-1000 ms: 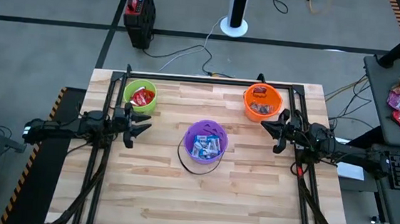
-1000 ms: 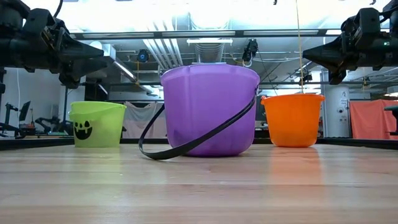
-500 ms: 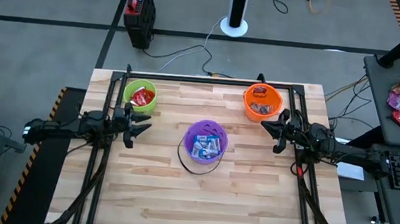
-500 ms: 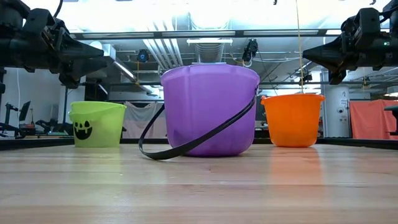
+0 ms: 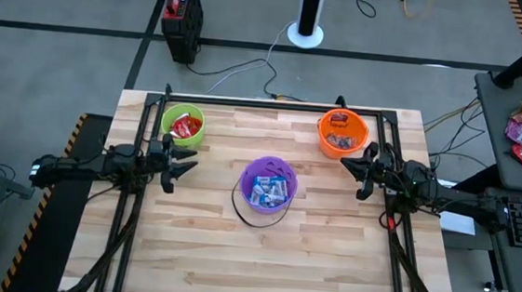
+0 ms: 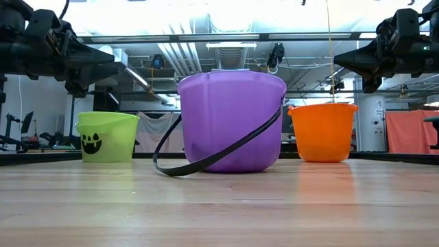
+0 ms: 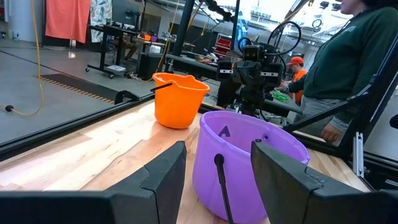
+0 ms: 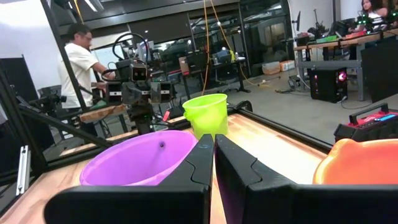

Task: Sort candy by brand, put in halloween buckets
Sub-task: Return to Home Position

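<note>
Candy is sorted into three buckets on the desk (image 5: 327, 254). Red pieces (image 5: 185, 126) are in the green bucket (image 5: 164, 123) at 10 o'clock. Blue-white pieces (image 5: 268, 191) are in the purple bucket (image 5: 245, 177) at centre. Brown pieces (image 5: 340, 140) are in the orange bucket (image 5: 321, 125) at 2 o'clock. The black handle (image 5: 255, 222) is laid flat toward 6 o'clock.

Two tools are held above the desk. The left tool (image 5: 183, 166) at 9 o'clock is spread and empty. The right tool (image 5: 354, 168) at 3 o'clock is clenched on nothing.

One black and red box (image 5: 182, 7) is noted on the floor past 11 o'clock.
</note>
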